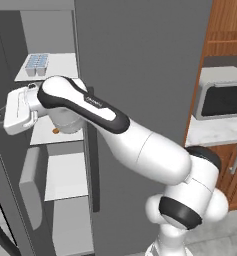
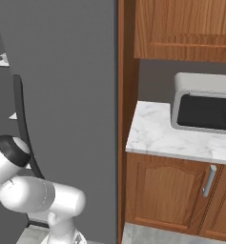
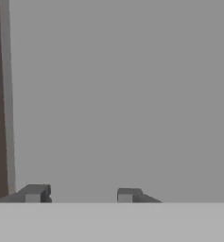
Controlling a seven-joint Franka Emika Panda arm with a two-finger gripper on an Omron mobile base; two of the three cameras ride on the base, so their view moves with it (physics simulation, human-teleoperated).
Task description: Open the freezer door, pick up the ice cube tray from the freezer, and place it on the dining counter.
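The freezer door [image 1: 1,170] stands swung open at the far left, its inner face toward me. Inside the freezer [image 1: 65,175] are white shelves, and the pale-blue ice cube tray [image 1: 36,64] rests on the top one. My arm reaches left across the opening, below the tray. My gripper [image 1: 2,119] points at the door's inner side. In the hand view my gripper [image 3: 81,194] is open, its fingertips [image 3: 35,193] apart in front of a flat grey surface, with nothing between them. The dining counter is out of view.
A small brown food item [image 1: 55,131] lies on the second shelf under my arm. The plain grey door [image 2: 66,95] with a dark handle [image 1: 94,165] is shut on the right. Beyond it, a microwave [image 2: 205,107] stands on a small marble counter [image 2: 157,133] over wooden cabinets.
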